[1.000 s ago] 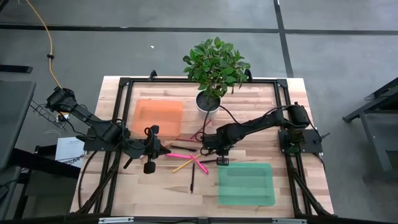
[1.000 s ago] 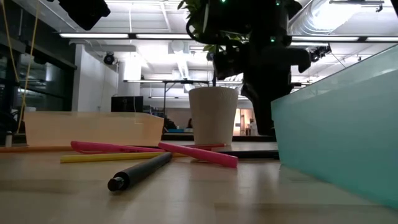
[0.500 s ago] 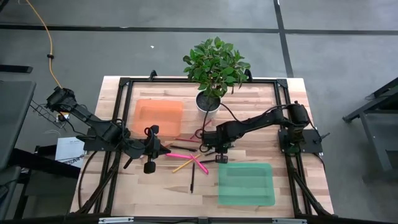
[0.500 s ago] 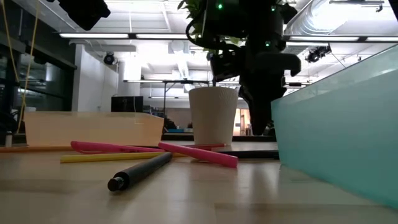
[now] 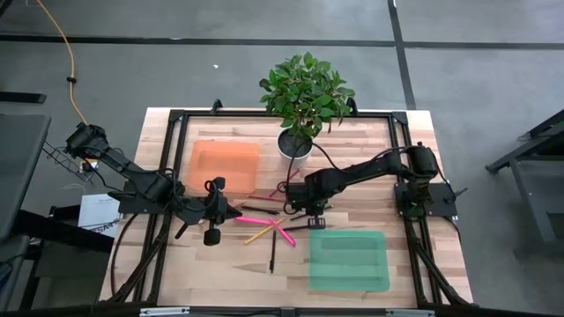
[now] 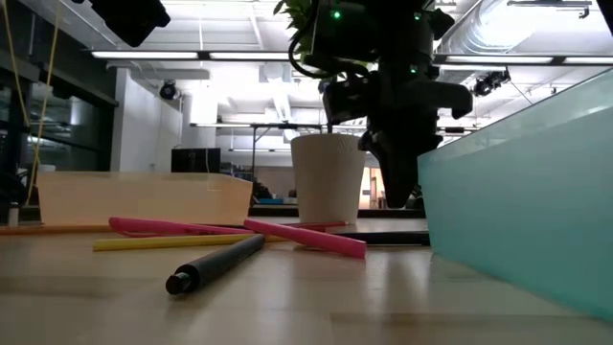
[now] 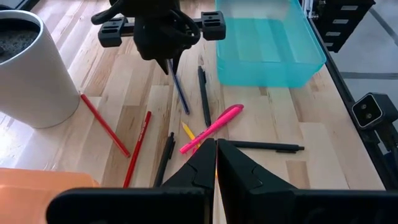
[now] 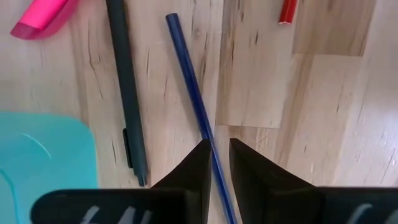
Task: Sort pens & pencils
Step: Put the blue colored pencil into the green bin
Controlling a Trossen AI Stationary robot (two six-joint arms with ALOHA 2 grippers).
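Item: right gripper (image 8: 216, 163), above blue pencil (image 8: 193, 87), is low beside the green tray (image 5: 349, 261); I count pickup not done.

Left gripper (image 7: 216, 158): pressed together.

Right tool (image 8: 214, 155) pinched narrow; left tool (image 7: 215, 155) closed

Two matte black jointed arms, left gripper (image 7: 215, 163) with wedge-shaped dark fingers, right gripper (image 8: 215, 163) likewise, black cables looping along the links
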